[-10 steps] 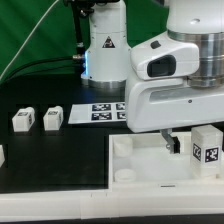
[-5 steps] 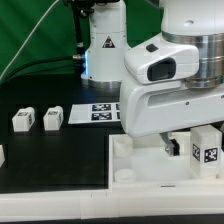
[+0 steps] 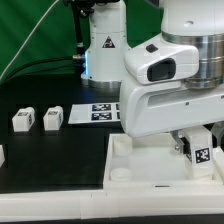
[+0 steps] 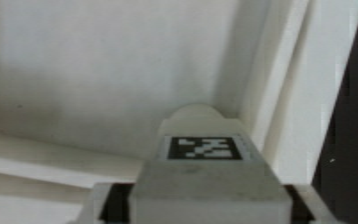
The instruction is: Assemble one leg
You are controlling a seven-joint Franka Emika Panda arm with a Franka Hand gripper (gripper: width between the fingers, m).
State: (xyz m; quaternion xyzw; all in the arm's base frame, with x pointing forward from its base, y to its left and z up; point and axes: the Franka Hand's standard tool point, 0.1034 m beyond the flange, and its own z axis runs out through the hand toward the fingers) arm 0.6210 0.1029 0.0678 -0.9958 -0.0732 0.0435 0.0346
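Observation:
My gripper [image 3: 193, 143] reaches down over the right part of the large white tray-like part [image 3: 135, 168]. Its jaws are shut on a white leg [image 3: 203, 152] with a black-and-white tag on its side. The leg stands upright near the tray's right corner. In the wrist view the leg [image 4: 202, 150] fills the space between the dark finger pads [image 4: 123, 202] of my gripper [image 4: 206, 207], and its tip points at the tray's inner corner by the raised rim [image 4: 279, 70]. The leg's top shows just below the big white hand in the exterior view.
Two loose legs [image 3: 22, 120] [image 3: 53, 117] lie on the black table at the exterior view's left, and part of a third [image 3: 2, 155] shows at the edge. The marker board [image 3: 100, 110] lies behind, in front of the robot base [image 3: 104, 50].
The gripper's finger has shifted toward the exterior view's right and now sits against the leg. The leg has shifted slightly to the left in the picture.

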